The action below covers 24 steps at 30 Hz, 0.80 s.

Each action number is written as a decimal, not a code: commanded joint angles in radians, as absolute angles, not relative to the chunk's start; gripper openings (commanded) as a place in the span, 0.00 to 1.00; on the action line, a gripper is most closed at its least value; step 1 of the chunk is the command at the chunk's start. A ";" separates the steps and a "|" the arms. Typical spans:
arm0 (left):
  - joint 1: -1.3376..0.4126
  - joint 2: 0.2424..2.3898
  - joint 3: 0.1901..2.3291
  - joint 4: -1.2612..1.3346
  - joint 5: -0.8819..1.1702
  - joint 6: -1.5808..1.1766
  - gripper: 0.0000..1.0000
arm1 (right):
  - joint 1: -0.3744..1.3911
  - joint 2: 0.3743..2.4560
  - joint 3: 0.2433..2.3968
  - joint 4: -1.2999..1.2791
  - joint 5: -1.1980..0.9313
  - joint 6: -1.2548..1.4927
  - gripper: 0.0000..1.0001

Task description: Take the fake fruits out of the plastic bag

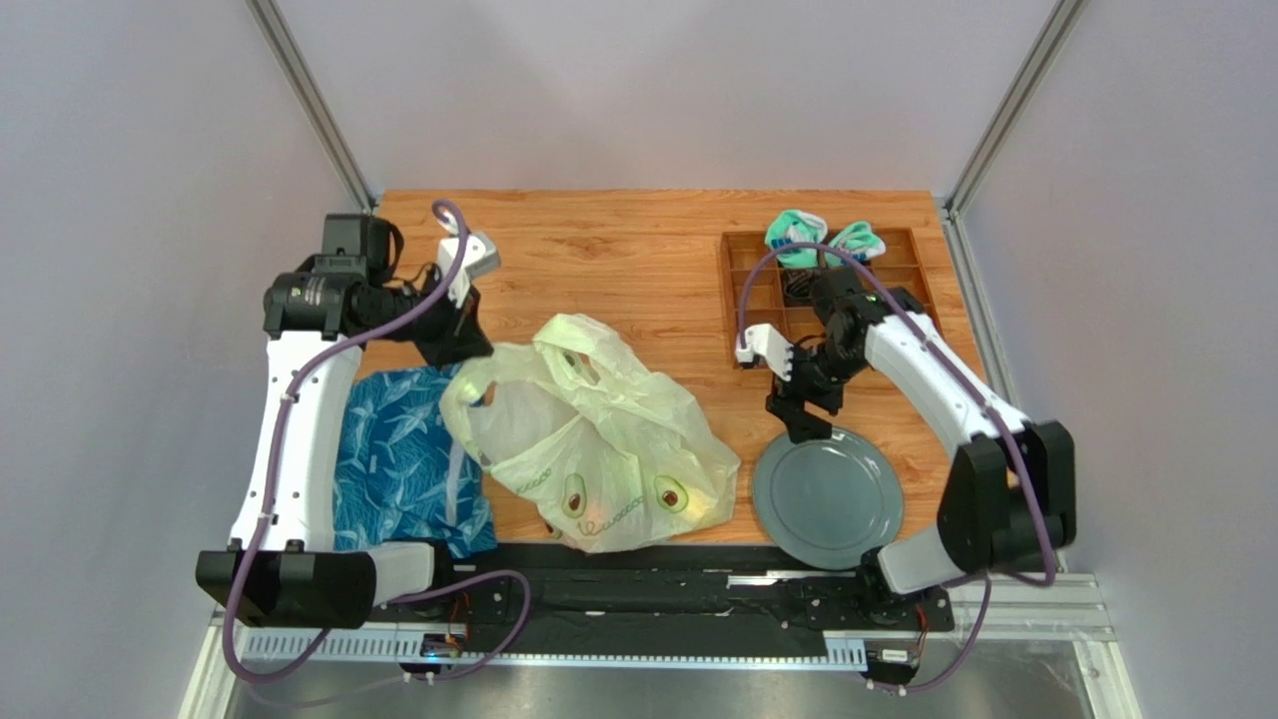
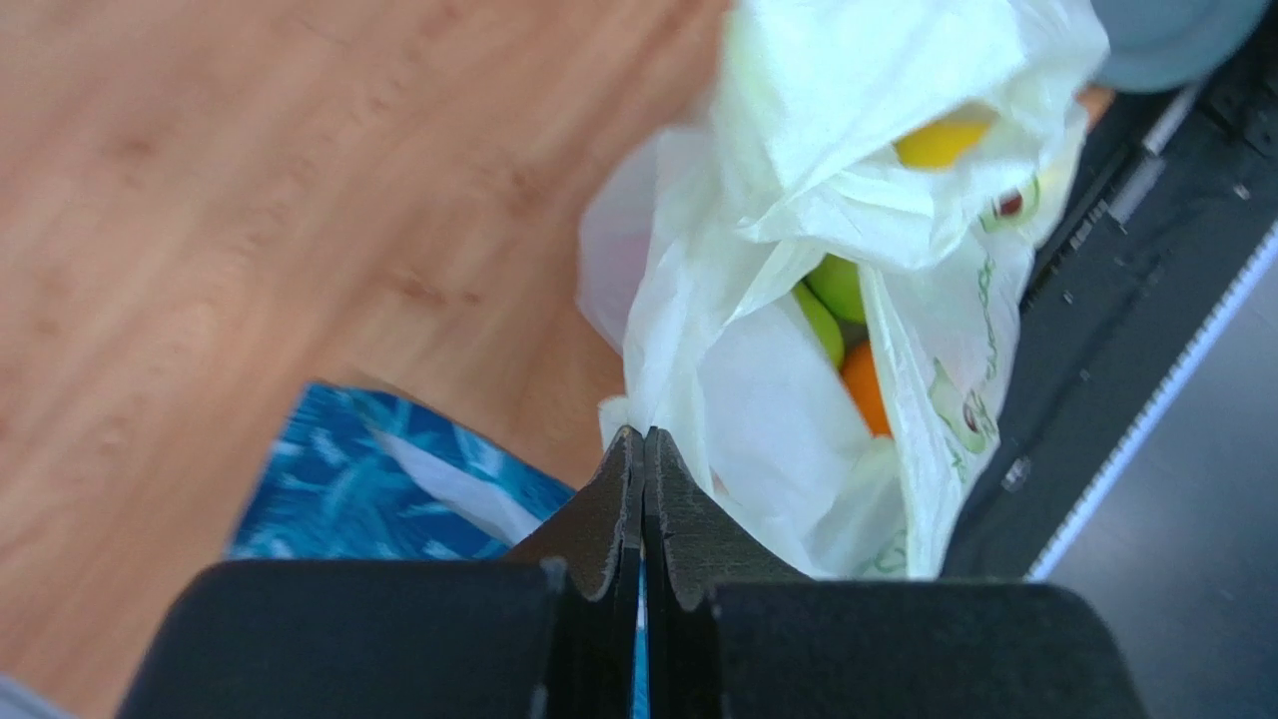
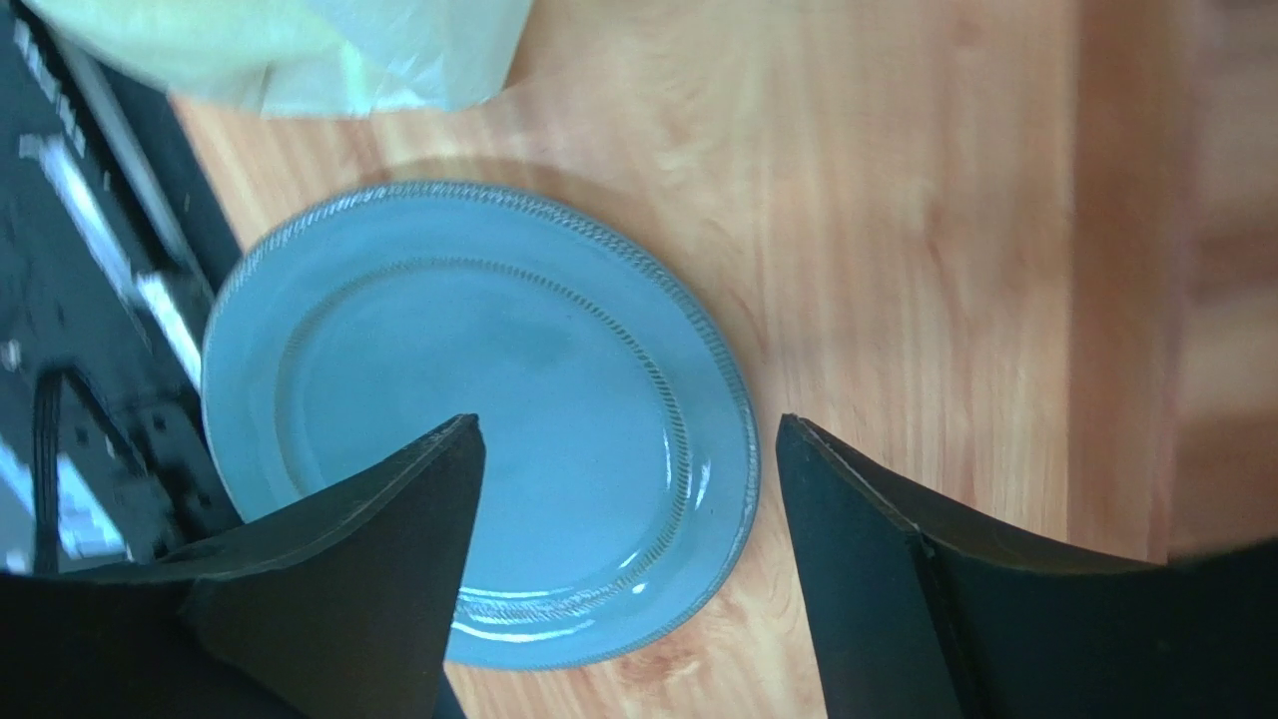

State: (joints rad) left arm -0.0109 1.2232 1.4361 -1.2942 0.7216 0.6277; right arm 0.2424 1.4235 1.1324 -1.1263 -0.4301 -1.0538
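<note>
Opening stage: left gripper (image 2: 645, 438) pinched shut on the plastic bag (image 1: 600, 435) at the table's (image 1: 630, 240) near edge, fake fruits (image 2: 840, 285) inside; right gripper (image 3: 626, 427), wide open and empty over the plate (image 3: 375, 375), should next reach in.

**A wooden table (image 1: 630, 247) shut in by pale grey walls (image 1: 660, 90)**

We look down on a table top of warm orange-brown wood with the grain running across it. Plain grey walls stand behind its far edge and along both sides. A slim metal post (image 1: 308, 98) climbs from each far corner, and both lean outward in the overhead view. A black strip (image 1: 675, 577) runs along the near edge, and a ribbed metal rail (image 1: 675, 647) lies just past it. The light is soft and even, and shadows on the wood are faint.
</note>
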 commanded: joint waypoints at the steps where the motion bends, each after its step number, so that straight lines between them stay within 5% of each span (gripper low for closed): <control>1: -0.006 1.242 1.674 -1.175 0.657 0.488 0.00 | 0.293 1.586 1.290 -1.281 -0.414 -1.334 0.74; 16: 0.061 1.310 1.789 -0.726 0.492 0.083 0.00 | 0.459 2.032 1.623 -1.571 -0.197 -1.683 0.68; 19: 0.061 1.345 1.796 -0.686 0.488 0.048 0.20 | 0.468 2.025 1.585 -1.608 -0.180 -1.704 0.68; 20: 0.060 1.367 1.805 -0.687 0.494 0.040 0.36 | 0.469 2.020 1.575 -1.624 -0.176 -1.710 0.67; 21: 0.061 1.374 1.821 -0.690 0.498 0.034 0.43 | 0.469 2.014 1.556 -1.631 -0.172 -1.716 0.67; 24: 0.060 1.379 1.818 -0.683 0.508 0.025 0.54 | 0.468 1.997 1.543 -1.667 -0.166 -1.729 0.65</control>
State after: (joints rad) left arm 0.0551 1.3838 1.7710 -0.7506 0.5049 0.0799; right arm 0.4648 2.0369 1.5604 -1.3224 -0.2008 -1.6627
